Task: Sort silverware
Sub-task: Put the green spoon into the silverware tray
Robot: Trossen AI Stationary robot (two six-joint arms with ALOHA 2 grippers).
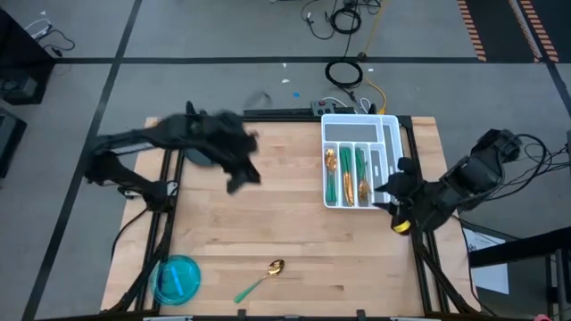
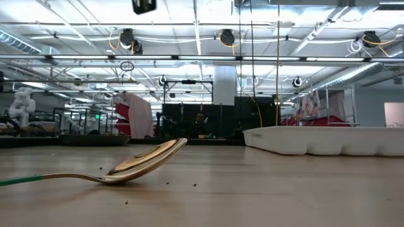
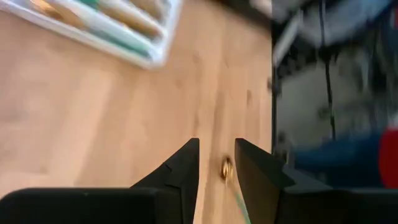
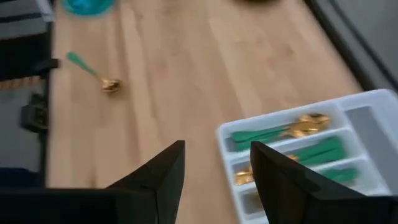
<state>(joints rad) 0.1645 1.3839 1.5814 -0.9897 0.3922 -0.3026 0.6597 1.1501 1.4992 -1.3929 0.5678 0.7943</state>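
High view: I'm sending the empty, part-open left claw [image 1: 243, 181] from the tray [image 1: 393, 125] toward the last spoon [image 1: 260, 280]; right claw [image 1: 389, 193] hanging open, empty.

Grey floor [image 1: 223, 36] crossed by dark tape lines around a pale wooden desk [image 1: 268, 214]. Coiled black cable [image 1: 343, 73] at twelve o'clock beyond the desk. High ceiling [image 2: 202, 38] with long light strips, pipes, hanging reels; dark racks behind.
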